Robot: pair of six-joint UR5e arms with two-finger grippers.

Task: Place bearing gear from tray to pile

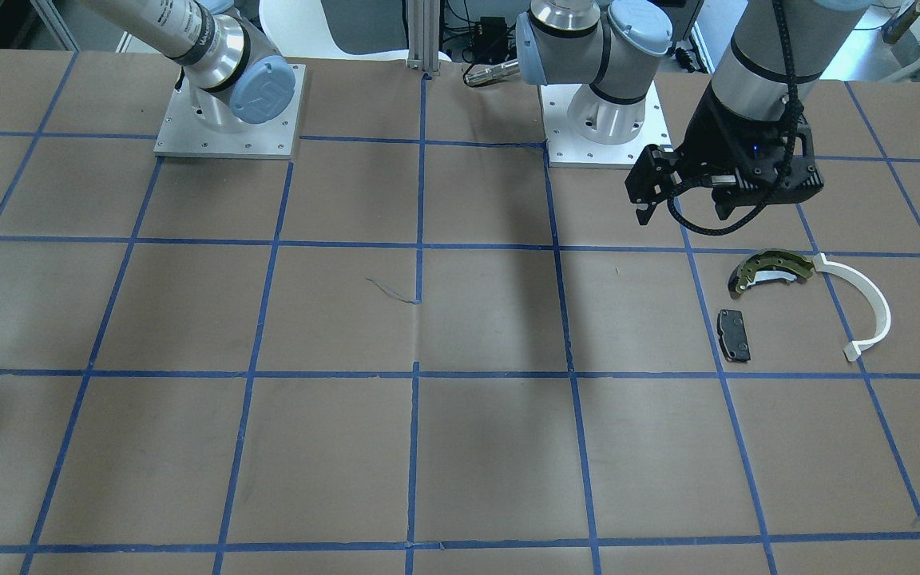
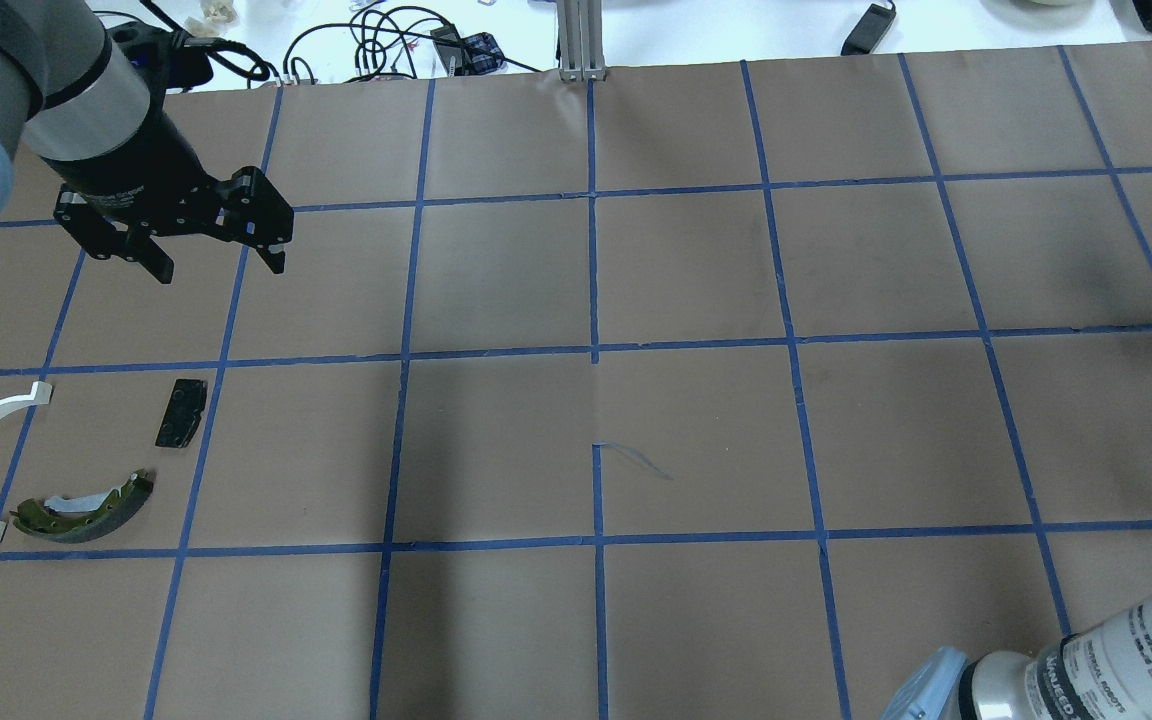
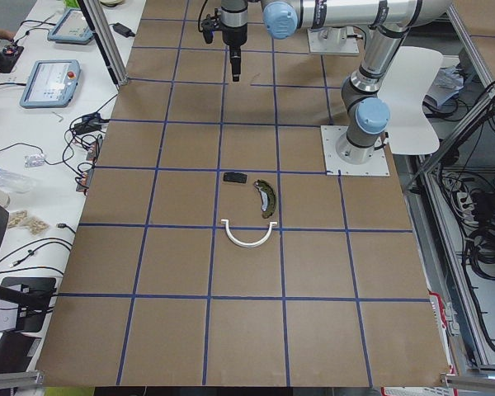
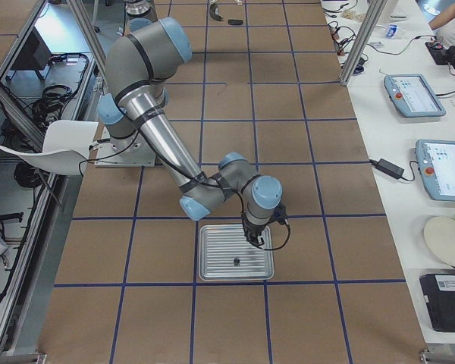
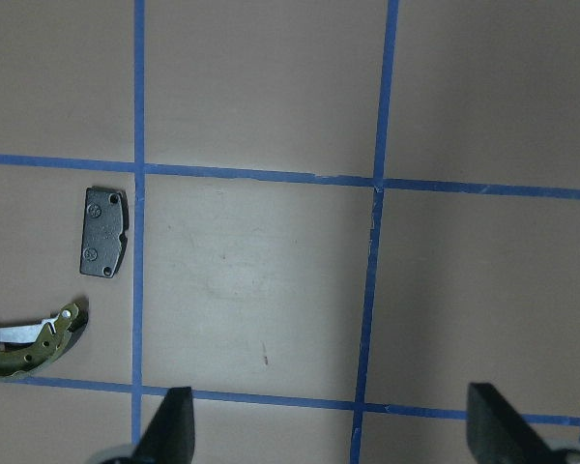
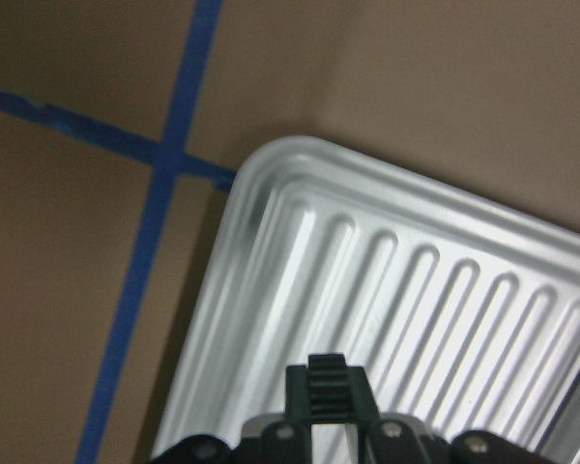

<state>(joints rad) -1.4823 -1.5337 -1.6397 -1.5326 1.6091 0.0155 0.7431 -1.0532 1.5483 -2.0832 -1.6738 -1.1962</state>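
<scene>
Above the ribbed silver metal tray [image 6: 445,290], right gripper [image 6: 331,425] pinches a small black toothed gear [image 6: 329,380]; left gripper [image 2: 219,270] gapes wide.

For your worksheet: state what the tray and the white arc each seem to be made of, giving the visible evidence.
Tray: likely metal, perhaps aluminium; bright silvery sheen and pressed ribs. White arc: probably plastic; thin, evenly matte white.
</scene>
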